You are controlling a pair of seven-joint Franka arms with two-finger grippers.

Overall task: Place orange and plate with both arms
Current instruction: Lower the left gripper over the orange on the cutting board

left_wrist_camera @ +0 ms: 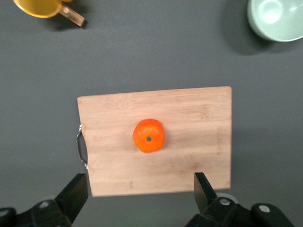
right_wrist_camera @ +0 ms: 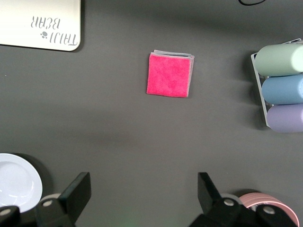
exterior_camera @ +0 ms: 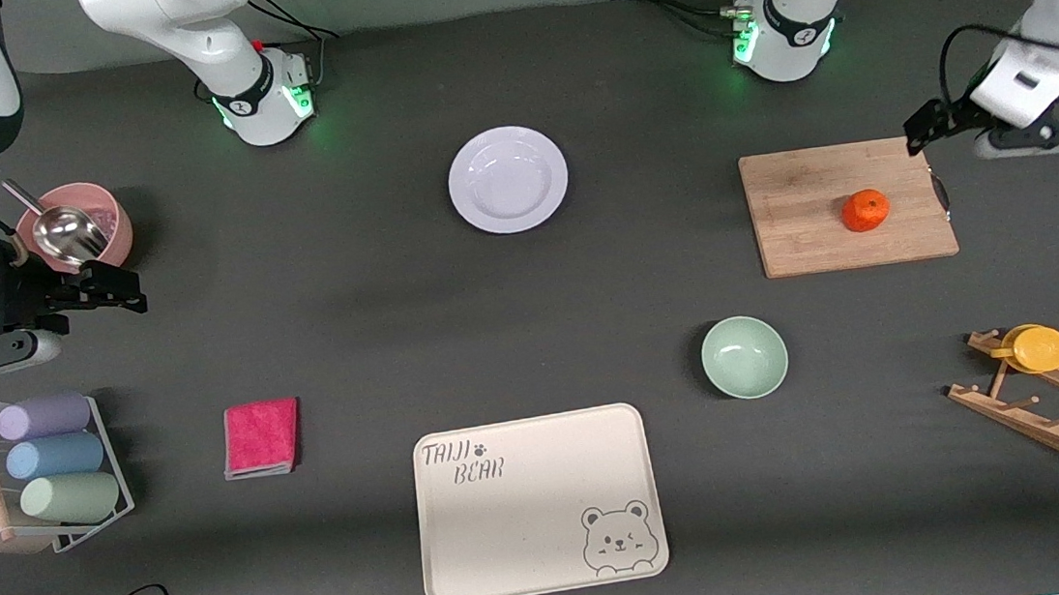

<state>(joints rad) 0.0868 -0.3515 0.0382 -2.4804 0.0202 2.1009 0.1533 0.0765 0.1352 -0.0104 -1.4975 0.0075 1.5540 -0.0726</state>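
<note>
Fingers spread wide on both sides, nothing held. The left end effector [left_wrist_camera: 139,196] hangs in the air above the desk [exterior_camera: 377,332], over the edge of the bamboo cutting board [exterior_camera: 846,206] at the left arm's end. The orange [exterior_camera: 865,210] sits on that board, near its middle, untouched. The right end effector [right_wrist_camera: 144,196] hangs over bare desk at the right arm's end, well apart from the board, just beside a pink bowl [exterior_camera: 109,221] with a metal scoop [exterior_camera: 62,231] in it. The plate [exterior_camera: 507,179] lies flat on the desk, between the two arm bases, well apart from the board. A pale green bowl [exterior_camera: 744,356] stands nearer to the front camera than the board, and the cream bear tray [exterior_camera: 538,503] nearer still.
</note>
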